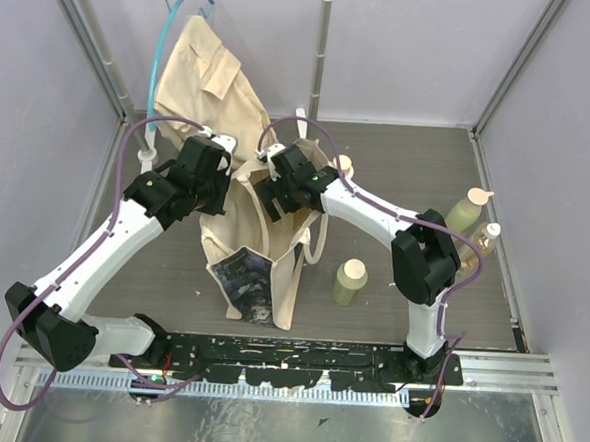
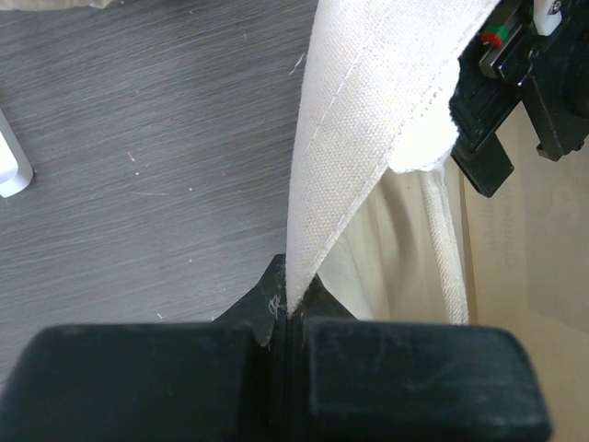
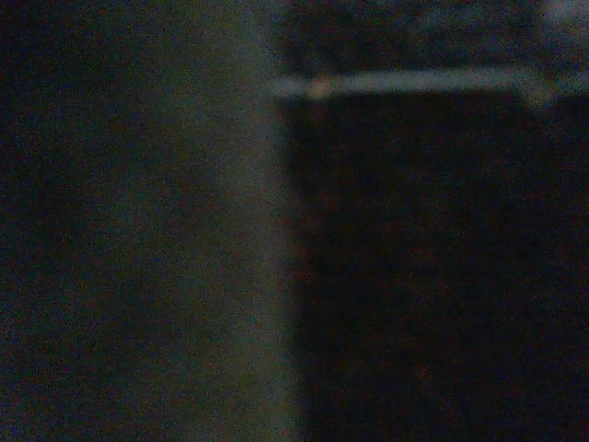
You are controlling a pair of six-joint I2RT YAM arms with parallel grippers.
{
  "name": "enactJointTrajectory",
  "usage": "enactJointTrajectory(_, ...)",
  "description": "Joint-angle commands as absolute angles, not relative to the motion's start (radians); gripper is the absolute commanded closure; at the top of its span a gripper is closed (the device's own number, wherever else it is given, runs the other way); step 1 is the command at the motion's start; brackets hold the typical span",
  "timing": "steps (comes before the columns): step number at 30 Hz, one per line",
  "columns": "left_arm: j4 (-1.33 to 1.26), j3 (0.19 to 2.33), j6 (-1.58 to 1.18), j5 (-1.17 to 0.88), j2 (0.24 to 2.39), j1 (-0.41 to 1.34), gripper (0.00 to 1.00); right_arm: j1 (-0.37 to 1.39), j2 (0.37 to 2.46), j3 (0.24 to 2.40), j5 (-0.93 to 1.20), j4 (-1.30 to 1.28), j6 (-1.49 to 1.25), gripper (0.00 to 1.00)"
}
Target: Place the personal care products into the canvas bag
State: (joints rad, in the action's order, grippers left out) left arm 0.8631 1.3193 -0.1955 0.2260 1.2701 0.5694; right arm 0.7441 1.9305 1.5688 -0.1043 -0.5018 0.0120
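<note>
Canvas bag [image 1: 284, 275] on grey table [image 1: 398, 167], lilac walls [image 1: 426, 49], printed end [image 1: 243, 278] away from shirt [image 1: 208, 85], left gripper [image 2: 287, 313] clamped on bag, right gripper [image 1: 274, 202] we cannot tell.

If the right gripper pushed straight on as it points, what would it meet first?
Likely the inside of the canvas bag: the right gripper points down into its mouth, and its wrist view is dark.

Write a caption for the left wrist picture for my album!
Left gripper clamped shut on the edge of the canvas bag, above the gray table.
</note>
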Motion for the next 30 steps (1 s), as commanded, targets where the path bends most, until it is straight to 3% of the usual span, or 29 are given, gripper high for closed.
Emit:
enactJointTrajectory(1, 0.792, 1.291, -0.188, 0.189, 1.255, 0.566, 1.0, 0.713, 1.927, 1.641, -0.161, -0.652, -0.009, 0.06)
enactJointTrajectory(4, 0.773, 1.264, -0.193, 0.159, 1.253, 0.566, 1.0, 0.712, 1.915, 1.727, -0.192, -0.687, -0.029, 0.0)
enactJointTrajectory(13, 0.746, 1.208, -0.229, 0.122, 1.248, 0.566, 1.0, 0.713, 1.86, 1.899, -0.139, -0.792, -0.048, 0.0)
enactJointTrajectory(18, 0.741, 1.198, -0.231, 0.121, 1.252, 0.566, 1.0, 0.713, 1.767, 1.909, -0.086, -0.791, -0.046, 0.0)
enactJointTrajectory(30, 0.726, 1.207, -0.222, 0.106, 1.262, 0.567, 1.0, 0.682, 1.548, 1.866, -0.197, -0.647, -0.053, 0.0)
